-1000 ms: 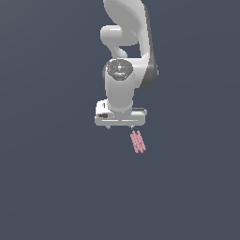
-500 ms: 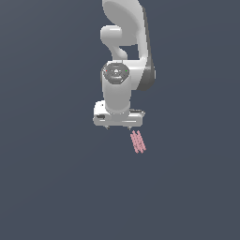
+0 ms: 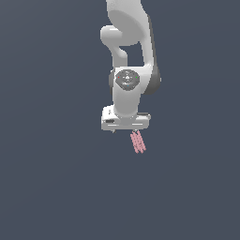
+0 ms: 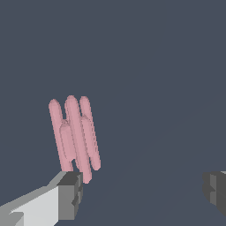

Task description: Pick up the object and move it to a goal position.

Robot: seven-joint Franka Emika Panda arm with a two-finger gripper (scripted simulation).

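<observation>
The object [image 3: 138, 141] is a small pale-pink item of a few parallel ridged strips lying on the dark grey floor. In the exterior view it lies just below the white hand, toward that view's right. My gripper [image 3: 124, 131] hangs over the floor with its fingers mostly hidden under the hand. In the wrist view the object [image 4: 75, 137] lies just beyond one grey fingertip [image 4: 69, 194]. The other fingertip [image 4: 215, 190] is far off to the side. The gripper [image 4: 141, 192] is open wide and empty, with the object outside the gap.
Plain dark grey floor [image 3: 56, 187] all around. The white arm [image 3: 131, 56] rises above the hand. No goal marker shows.
The arm has lowered and shifted a little toward the exterior view's right, bringing the hand closer to the object. The object has not moved.
</observation>
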